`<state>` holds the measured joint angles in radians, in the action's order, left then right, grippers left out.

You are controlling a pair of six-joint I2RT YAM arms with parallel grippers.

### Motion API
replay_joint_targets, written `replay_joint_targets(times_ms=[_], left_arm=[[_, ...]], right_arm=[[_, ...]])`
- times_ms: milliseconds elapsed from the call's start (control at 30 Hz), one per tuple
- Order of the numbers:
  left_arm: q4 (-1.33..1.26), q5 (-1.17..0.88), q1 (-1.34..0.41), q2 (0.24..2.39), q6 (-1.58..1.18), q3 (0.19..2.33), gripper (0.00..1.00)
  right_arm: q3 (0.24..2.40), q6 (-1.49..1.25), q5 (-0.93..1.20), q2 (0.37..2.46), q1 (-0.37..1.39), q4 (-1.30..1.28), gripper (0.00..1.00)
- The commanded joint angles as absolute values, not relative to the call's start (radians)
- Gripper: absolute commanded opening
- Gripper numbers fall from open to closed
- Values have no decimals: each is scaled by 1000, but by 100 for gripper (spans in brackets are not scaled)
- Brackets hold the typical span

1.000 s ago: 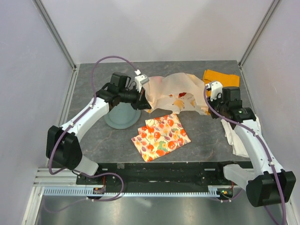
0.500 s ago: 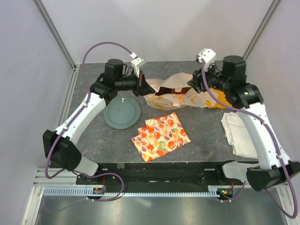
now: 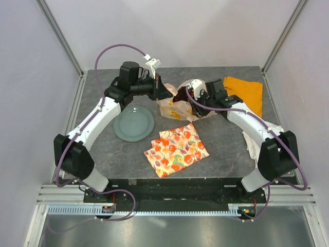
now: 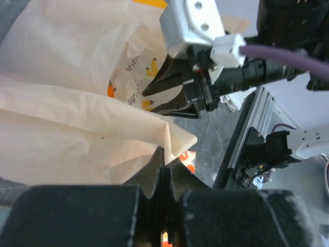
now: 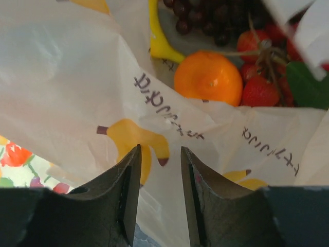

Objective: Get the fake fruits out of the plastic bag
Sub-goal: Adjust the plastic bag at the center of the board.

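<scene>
The plastic bag (image 3: 177, 108) lies bunched at the back middle of the table, cream with yellow banana prints. My left gripper (image 3: 168, 92) is shut on the bag's edge (image 4: 172, 141) and holds it up. My right gripper (image 3: 186, 99) is open at the bag's mouth, its jaws (image 5: 159, 154) over the bag's wall (image 5: 77, 77). Inside the bag I see an orange (image 5: 208, 77), a yellow banana (image 5: 158, 43), dark purple grapes (image 5: 203, 15) and a red fruit bunch (image 5: 259, 85). The right gripper's open fingers (image 4: 164, 95) also show in the left wrist view.
A grey-green plate (image 3: 134, 123) lies left of the bag. A flat fruit-patterned cloth (image 3: 177, 149) lies in front of it. An orange cloth (image 3: 247, 91) is at the back right. A white cloth (image 3: 253, 144) lies at the right, partly under my right arm.
My right arm has swung from the back right down to the bag's mouth. My left gripper kept hold of the bag's edge and lifted it. The bag has bunched up.
</scene>
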<state>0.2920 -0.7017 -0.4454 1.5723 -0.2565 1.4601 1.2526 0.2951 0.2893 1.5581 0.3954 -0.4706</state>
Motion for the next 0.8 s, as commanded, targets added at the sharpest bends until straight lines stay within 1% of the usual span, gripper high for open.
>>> replay_joint_targets(times_ms=[0,33,200,267,367,500,600,667,767], left_arm=[[276,-658,-439,1557,-270,1430,2],[287,-650,-434,1552,-267,1424,1],[317,-650,-422,1532,-252,1388,2],[331,-661,-419,1520,-236,1382,2],[339,-670,-420,1509,-227,1356,2],[337,-678,-419,1511,-224,1321,2],[330,-676,-420,1516,-227,1322,2],[325,-675,-419,1517,-227,1331,2],[324,-672,-417,1517,-230,1342,2]], right_arm=[[1178,273,216,1514,426,-446,43],[1158,276,231,1496,439,-510,43],[1045,293,294,1342,446,-647,40],[1063,293,295,1312,446,-687,39],[1181,278,307,1316,448,-670,40],[1288,252,287,1396,446,-582,40],[1338,285,241,1529,448,-533,37],[1356,307,206,1583,448,-493,36],[1382,302,121,1701,448,-434,33]])
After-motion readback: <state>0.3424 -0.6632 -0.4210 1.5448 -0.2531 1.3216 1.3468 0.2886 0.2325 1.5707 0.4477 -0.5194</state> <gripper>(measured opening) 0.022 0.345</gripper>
